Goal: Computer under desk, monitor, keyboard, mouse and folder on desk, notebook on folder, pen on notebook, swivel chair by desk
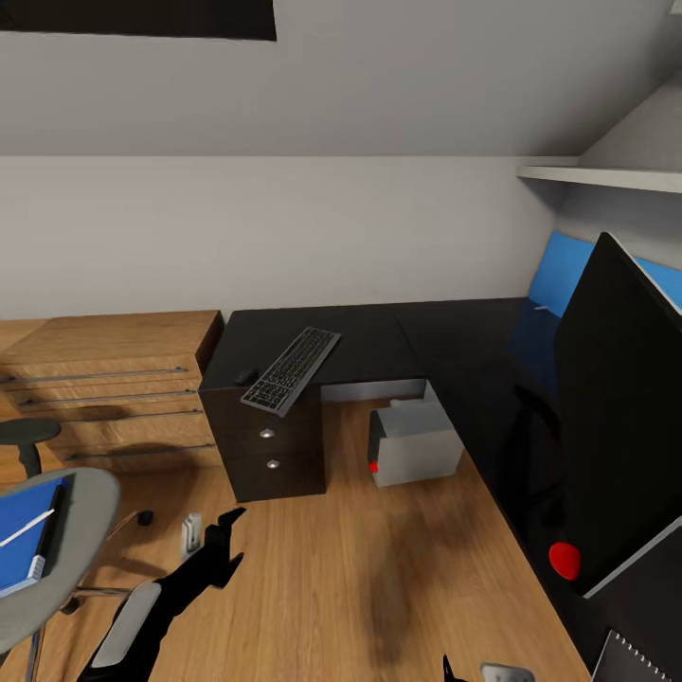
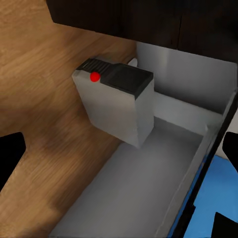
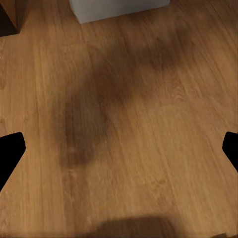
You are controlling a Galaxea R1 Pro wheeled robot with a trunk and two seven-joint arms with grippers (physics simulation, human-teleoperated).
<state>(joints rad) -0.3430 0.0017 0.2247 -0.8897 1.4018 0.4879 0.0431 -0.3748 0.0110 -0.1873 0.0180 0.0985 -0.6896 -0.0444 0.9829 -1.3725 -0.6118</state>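
- Step in hand, as I judge it: still approaching; nothing is gripped, and most items are unplaced.
- Left gripper [image 1: 223, 540]: glossy black fingers spread apart, empty, low over the wood floor near the swivel chair [image 1: 71, 540]. In the left wrist view the fingertips sit wide at the frame edges.
- Right gripper [image 3: 119, 148]: fingertips at opposite edges of the right wrist view, spread wide, bare plank floor between them.
- Folder [image 1: 24, 545]: flat bright blue sheet on the grey chair seat; pen [image 1: 26, 529], thin and white, lies across it.
- Keyboard [image 1: 292, 368]: slim silver frame, black keys, on the desk [image 1: 379, 341] above the drawer unit, one corner overhanging the front edge. Mouse [image 1: 245, 376], a small dark lump, just beside it.
- Monitor [image 1: 620, 417]: large matte black panel upright on the desk's right wing, well apart from the keyboard.
- Computer [image 2: 116, 101]: light grey boxy tower, dark front panel, red dot, on the floor under the desk.
- Notebook [image 1: 639, 663]: dark cover, pale binding dots, at the desk's near end.
- Next move likely calls for turning left to the chair and pinching the thin folder edge.
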